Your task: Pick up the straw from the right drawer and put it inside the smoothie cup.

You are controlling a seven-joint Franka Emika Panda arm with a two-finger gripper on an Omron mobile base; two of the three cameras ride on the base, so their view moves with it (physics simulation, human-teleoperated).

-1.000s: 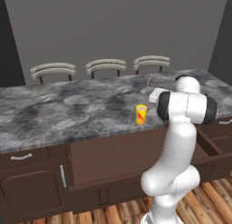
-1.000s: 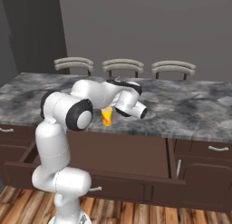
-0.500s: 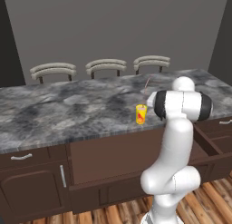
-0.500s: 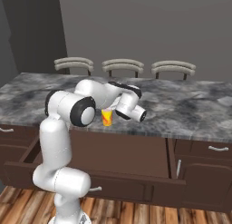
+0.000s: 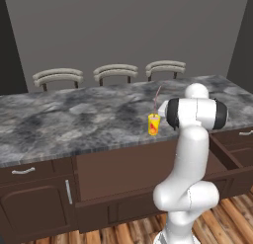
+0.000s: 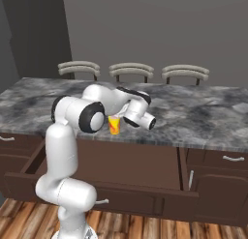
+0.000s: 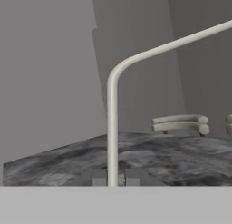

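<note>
The pincer [image 7: 112, 177] is clamped on the straw [image 7: 112, 128], which rises between its fingertips [image 7: 99, 177] and bends off to one side at the top. In the left base view the straw [image 5: 157, 96] stands slanted just above the smoothie cup [image 5: 153, 124] on the marble counter [image 5: 74, 124]. The right drawer [image 5: 232, 156] hangs pulled out, below the pincer.

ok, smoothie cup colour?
Yellow with a red-orange patch on its side; the smoothie cup shows best in the left base view.
</note>
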